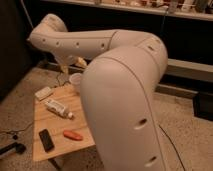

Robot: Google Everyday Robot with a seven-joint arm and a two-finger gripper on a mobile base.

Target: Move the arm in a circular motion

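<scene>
on the wooden surface (pixel 42 122), a flat white block (pixel 44 93) lies at 11 o'clock, a black remote (pixel 46 140) at 7, a white tube (pixel 59 107) mid-surface, an orange-red piece (pixel 73 135) at 5. the gripper (pixel 74 62) hangs above a white cup (pixel 76 80) at 1 o'clock; i cannot tell whether it is open or closed. the arm (pixel 125 100) sweeps from 10 o'clock to 5 across the frame.

Single high view, close behind arm (pixel 120 100), facing down at table (pixel 41 120); tool (pixel 76 62) beneath forearm.
</scene>
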